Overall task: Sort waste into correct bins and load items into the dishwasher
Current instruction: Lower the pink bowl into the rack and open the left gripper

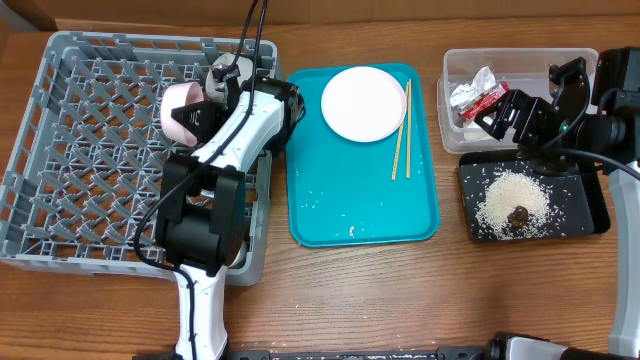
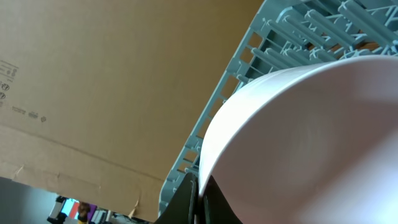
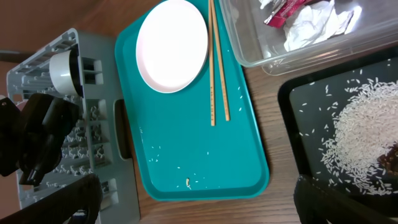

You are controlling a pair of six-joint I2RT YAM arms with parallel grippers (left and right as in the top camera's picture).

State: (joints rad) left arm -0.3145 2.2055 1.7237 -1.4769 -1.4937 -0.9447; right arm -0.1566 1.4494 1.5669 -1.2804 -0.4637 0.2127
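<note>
Pale-pink bowl (image 2: 311,137) is being gripped by the left end effector (image 2: 198,199) directly above the dish rack (image 1: 90,170) at the table's left edge, while the right end effector (image 1: 497,115) is being held wide apart.

Looking like a robotics lab setup, not a real kitchen: a grey dish rack (image 1: 90,140) is sitting on a plain wooden table (image 1: 350,290), two robot arms (image 1: 235,130) are reaching over the table, and cardboard boxes (image 2: 93,74) are standing behind.
</note>
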